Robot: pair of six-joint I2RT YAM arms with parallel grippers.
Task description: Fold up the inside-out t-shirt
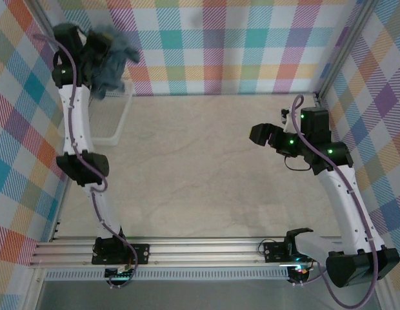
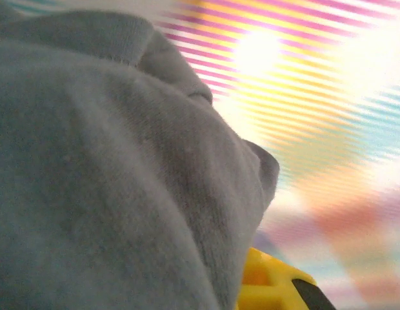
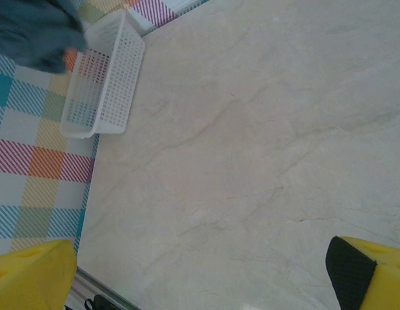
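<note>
Clearly the left gripper (image 1: 95, 46), in the upper left of the top view, is clamped nearly closed on a bunch of the t-shirt (image 1: 113, 64). The t-shirt hangs as a crumpled lump in the air above the basket (image 1: 120, 116), off the worktop (image 1: 200, 168). The cloth looks thin, soft and light. It should sag from any single pinch, slip little, and take no harm from a firm squeeze. On that showing, a fold wants it spread flat first, then held at two points along a hem or at the shoulders, not by a wad. The right gripper (image 1: 264, 135) hovers wide and empty over the right of the worktop. Which part of the t-shirt is pinched cannot be told, because collar, sleeves, tag and hem are lost in the bunch. In the left wrist view the cloth lies blurred close to the lens, with one yellow finger (image 2: 271, 284) at the bottom edge.
</note>
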